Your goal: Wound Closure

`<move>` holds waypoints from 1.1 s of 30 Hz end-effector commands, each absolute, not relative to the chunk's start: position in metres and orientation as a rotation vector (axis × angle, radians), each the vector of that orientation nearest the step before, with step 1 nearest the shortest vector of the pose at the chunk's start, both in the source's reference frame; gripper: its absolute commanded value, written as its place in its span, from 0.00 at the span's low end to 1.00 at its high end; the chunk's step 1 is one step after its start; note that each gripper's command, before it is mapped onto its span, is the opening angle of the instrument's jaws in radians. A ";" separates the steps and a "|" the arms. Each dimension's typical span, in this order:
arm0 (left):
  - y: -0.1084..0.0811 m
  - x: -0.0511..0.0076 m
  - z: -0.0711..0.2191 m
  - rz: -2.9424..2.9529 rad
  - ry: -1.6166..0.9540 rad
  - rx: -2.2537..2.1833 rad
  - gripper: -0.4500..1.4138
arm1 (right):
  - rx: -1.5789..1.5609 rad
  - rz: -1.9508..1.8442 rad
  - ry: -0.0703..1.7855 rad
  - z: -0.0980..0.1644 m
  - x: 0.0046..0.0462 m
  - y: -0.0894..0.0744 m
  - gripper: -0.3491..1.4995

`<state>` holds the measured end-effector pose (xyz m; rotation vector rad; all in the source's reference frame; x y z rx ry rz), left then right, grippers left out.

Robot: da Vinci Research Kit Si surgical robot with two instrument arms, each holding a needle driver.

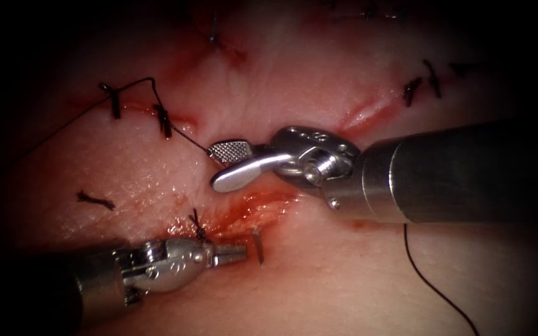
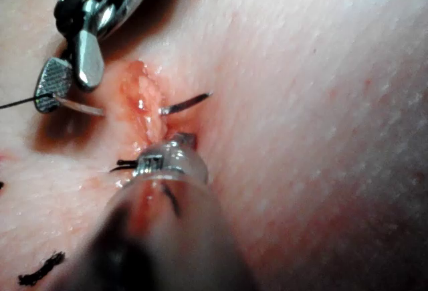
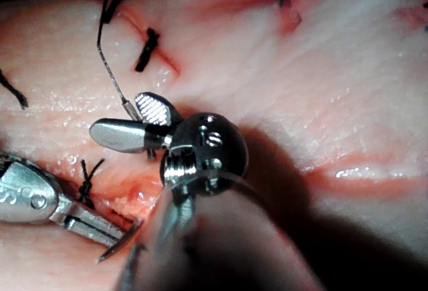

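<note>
Lying under both tools, the tissue (image 1: 319, 274) carries several finished stitches (image 1: 164, 119) and a cut (image 1: 253, 204) wet with red fluid (image 1: 244, 218) between the two tips. Coming in from the right, the right tool (image 1: 226, 167) has its jaws spread, holding nothing, just above and left of the cut, with the thread (image 1: 185, 137) running up to its upper jaw. From the lower left, the left tool (image 1: 241, 252) has its jaws pressed together beside the needle (image 1: 258, 244); whether they pinch it I cannot tell for sure. The needle sits in the tissue at the cut, its tip poking out on the lower side. As a judgement, good work here means a firm hold behind the tip, following the needle's curve without levering on the tissue, and keeping the thread free of the spread jaws.
</note>
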<state>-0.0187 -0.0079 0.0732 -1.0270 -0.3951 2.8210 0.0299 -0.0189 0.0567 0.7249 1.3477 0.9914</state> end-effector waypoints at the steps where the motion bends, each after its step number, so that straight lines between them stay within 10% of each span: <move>1: -0.008 -0.0192 0.074 2.821 -0.396 -1.029 0.25 | 0.698 0.983 1.351 0.057 0.0308 -0.018 0.98; 16: -0.008 -0.0192 0.074 2.820 -0.398 -1.029 0.25 | 0.647 0.870 1.239 0.057 0.0332 -0.018 0.91; 18: -0.008 -0.0192 0.074 2.820 -0.398 -1.029 0.25 | 0.643 0.872 1.217 0.057 0.0336 -0.018 0.75; 20: -0.008 -0.0192 0.073 2.820 -0.398 -1.029 0.25 | 0.620 0.945 1.126 0.057 0.0338 -0.019 0.12; 21: -0.008 -0.0192 0.073 2.819 -0.399 -1.029 0.25 | 0.608 1.013 1.065 0.057 0.0339 -0.018 0.00; 33: -0.007 -0.0191 0.073 2.818 -0.398 -1.022 0.25 | 1.056 1.306 0.772 0.057 0.0330 -0.021 0.00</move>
